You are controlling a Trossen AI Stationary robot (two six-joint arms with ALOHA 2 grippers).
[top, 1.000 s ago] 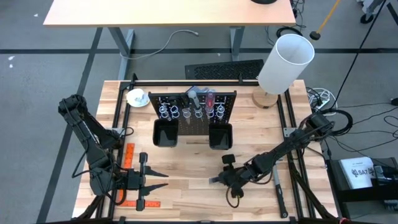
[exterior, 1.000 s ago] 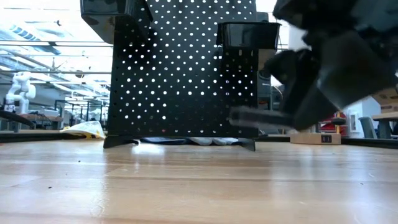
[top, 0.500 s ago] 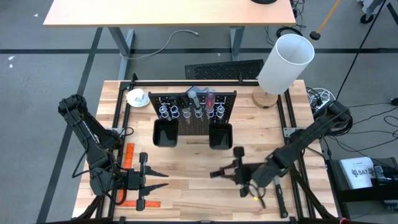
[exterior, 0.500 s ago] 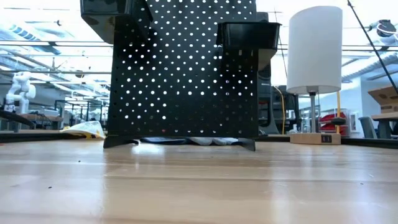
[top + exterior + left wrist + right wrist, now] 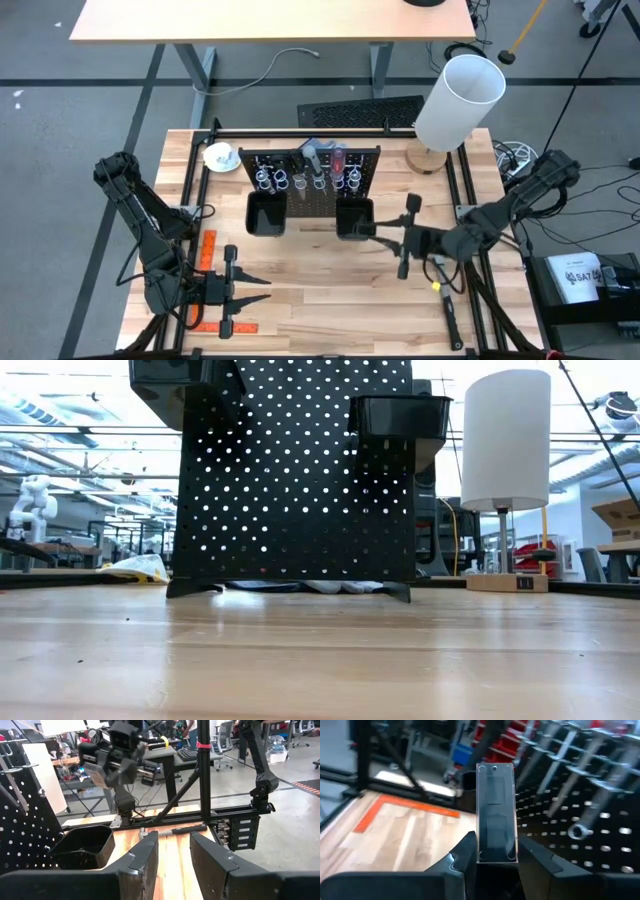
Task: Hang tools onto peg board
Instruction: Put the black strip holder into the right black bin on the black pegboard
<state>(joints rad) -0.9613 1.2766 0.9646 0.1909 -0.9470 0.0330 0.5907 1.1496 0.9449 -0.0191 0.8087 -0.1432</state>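
Note:
The black peg board (image 5: 312, 195) stands at the table's far middle, with several tools (image 5: 318, 165) hanging in its wire rings and two black bins (image 5: 267, 214) partway up its front. It also shows in the low view (image 5: 300, 480) and the right wrist view (image 5: 590, 810). My right gripper (image 5: 372, 232) hovers just right of the right bin (image 5: 355, 218), shut on a clear flat rectangular piece (image 5: 495, 810). My left gripper (image 5: 255, 286) waits open and empty near the table's near left; its fingers show in the left wrist view (image 5: 172, 852). My right gripper pinches the clear piece by its lower end (image 5: 495, 854) between its two fingers, one on each long edge. The fingers are about level and come from the table's right, pointing toward the right bin. The piece sticks out past the fingertips, lifted clear of the table.
A dark-handled tool (image 5: 447, 312) lies on the table by its right edge; it also shows in the left wrist view (image 5: 187, 828). Orange ruler pieces (image 5: 206, 252) lie near the left arm. A white lamp (image 5: 455, 100) stands at the far right and a white cup (image 5: 220, 155) at the far left.
My right gripper has risen from low over the table's near middle, out of the low view. It has gone toward the far edge and a little right, up to the peg board's right bin, staying shut on the clear piece.

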